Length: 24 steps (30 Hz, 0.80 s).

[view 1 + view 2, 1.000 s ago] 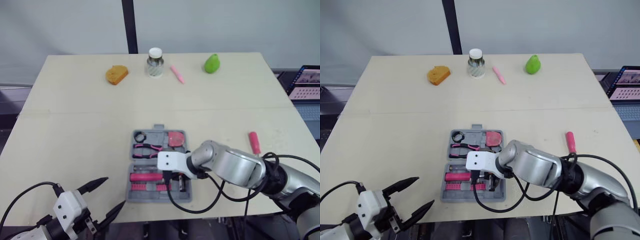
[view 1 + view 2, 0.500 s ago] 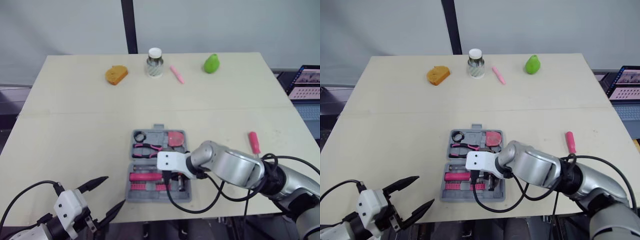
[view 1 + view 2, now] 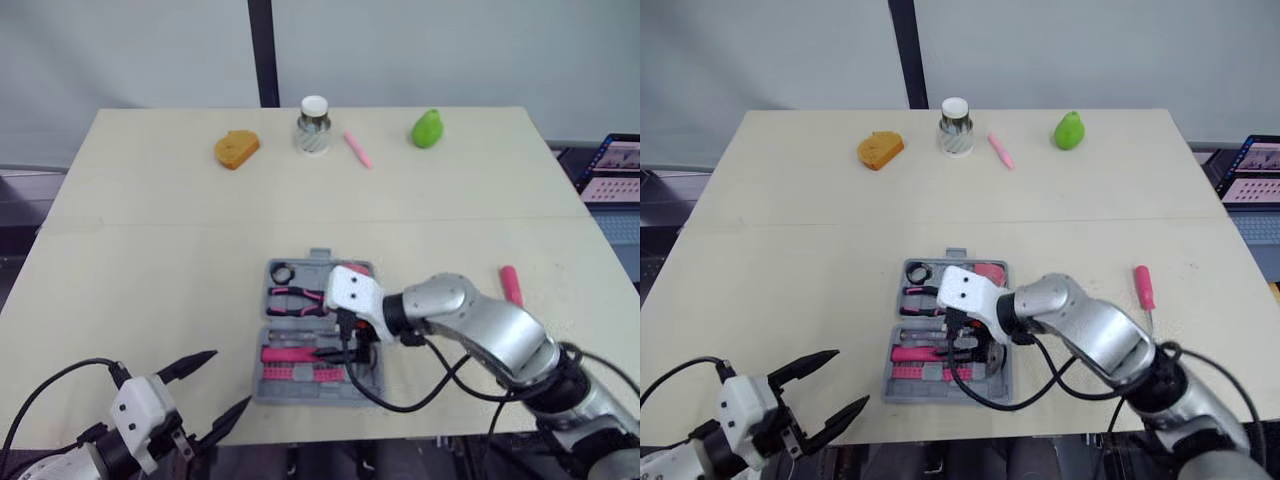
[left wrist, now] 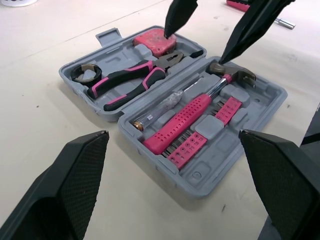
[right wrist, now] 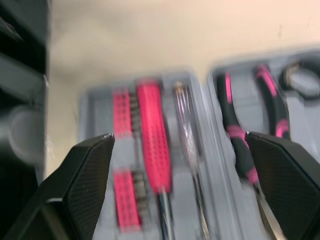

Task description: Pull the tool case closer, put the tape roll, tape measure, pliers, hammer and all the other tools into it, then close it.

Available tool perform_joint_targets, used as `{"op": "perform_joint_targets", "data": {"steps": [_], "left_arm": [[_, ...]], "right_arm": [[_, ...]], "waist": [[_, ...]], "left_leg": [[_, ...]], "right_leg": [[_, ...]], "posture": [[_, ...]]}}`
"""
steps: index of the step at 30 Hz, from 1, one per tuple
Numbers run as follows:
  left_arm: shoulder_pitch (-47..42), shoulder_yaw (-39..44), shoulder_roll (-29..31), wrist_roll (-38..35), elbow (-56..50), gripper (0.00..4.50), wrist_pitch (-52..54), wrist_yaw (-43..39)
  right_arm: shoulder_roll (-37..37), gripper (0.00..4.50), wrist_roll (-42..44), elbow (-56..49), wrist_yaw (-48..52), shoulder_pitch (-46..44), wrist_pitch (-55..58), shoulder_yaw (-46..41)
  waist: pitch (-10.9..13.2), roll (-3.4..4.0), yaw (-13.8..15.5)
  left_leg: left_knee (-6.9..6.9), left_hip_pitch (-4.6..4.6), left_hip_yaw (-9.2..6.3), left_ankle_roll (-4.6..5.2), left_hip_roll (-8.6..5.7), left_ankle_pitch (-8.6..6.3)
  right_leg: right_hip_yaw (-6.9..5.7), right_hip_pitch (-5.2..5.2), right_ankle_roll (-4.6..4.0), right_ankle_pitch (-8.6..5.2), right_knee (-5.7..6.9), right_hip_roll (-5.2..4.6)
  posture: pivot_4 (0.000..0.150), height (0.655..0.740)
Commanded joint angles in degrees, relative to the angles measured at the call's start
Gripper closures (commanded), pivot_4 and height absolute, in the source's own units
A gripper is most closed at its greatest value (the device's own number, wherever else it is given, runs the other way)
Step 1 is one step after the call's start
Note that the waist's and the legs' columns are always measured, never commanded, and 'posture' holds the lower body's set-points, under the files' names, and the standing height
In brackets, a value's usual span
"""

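**Now: right tool spread above the open tool case**

Centrally, near the tabletop's (image 3: 150, 260) front edge, the tool case (image 3: 300, 385) lies open and flat; its far half holds the tape roll (image 3: 281, 272), pliers (image 3: 297, 298) and tape measure (image 4: 155, 40); its near half holds the hammer (image 4: 197, 110). The right arm reaches in from the right, forearm crossing leftward, wrist bent downward; the right tool (image 5: 180, 135) hangs just above the case with its 2 fingers wide apart, gripping nothing. The left arm sits low at the front-left corner; the left tool (image 3: 230, 380) is also splayed and empty, aimed towards the case. 1 pink-handled screwdriver (image 3: 511, 285) lies on the tabletop, right of the case.
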Motion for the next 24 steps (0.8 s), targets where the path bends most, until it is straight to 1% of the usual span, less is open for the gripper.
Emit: {"op": "perform_joint_targets", "data": {"steps": [1,6,7,14,24], "left_arm": [[-1.2,-0.4,0.4,0.1,0.2,0.0,-1.2,0.0],[-2.9,-0.6,0.5,0.3,0.2,0.0,-0.8,0.4],[-2.9,-0.6,0.5,0.4,0.2,0.0,-0.8,0.4],[-2.1,-0.3,0.5,0.5,0.0,0.0,-1.0,0.2],[-2.7,-0.8,0.4,0.9,0.1,0.0,-0.9,0.4]], "right_arm": [[1.7,1.92,1.0,1.0,1.4,3.2,-6.5,-3.0],[3.1,4.37,-1.3,4.0,2.4,5.9,-10.0,-0.1],[3.3,4.44,-2.3,4.9,2.2,6.1,-10.9,0.5],[3.5,4.44,-6.3,8.7,3.7,6.1,-14.7,3.3],[3.8,4.44,-10.8,11.8,5.4,6.8,-17.0,5.9]], "waist": [[0.0,-0.01,-0.1],[0.0,0.0,-0.3],[0.0,0.0,-0.3],[0.0,-0.01,-0.2],[0.0,-0.01,-0.2]], "left_leg": [[0.03,0.01,0.03,0.01,0.0,0.0],[0.02,0.14,0.03,-0.03,0.08,0.04],[0.02,0.14,0.02,-0.03,0.08,0.04],[0.03,0.14,0.02,-0.03,0.05,0.04],[0.03,0.15,0.02,-0.03,0.06,0.04]], "right_leg": [[0.02,0.0,0.01,0.0,0.0,0.0],[0.05,0.01,-0.05,-0.02,0.17,0.04],[0.05,0.01,-0.05,-0.03,0.17,0.04],[0.06,0.03,-0.05,-0.03,0.16,0.02],[0.05,0.03,-0.05,-0.03,0.16,0.02]], "posture": [[0.15,0.74],[0.15,0.74],[0.15,0.74],[0.15,0.74],[0.15,0.74]]}}
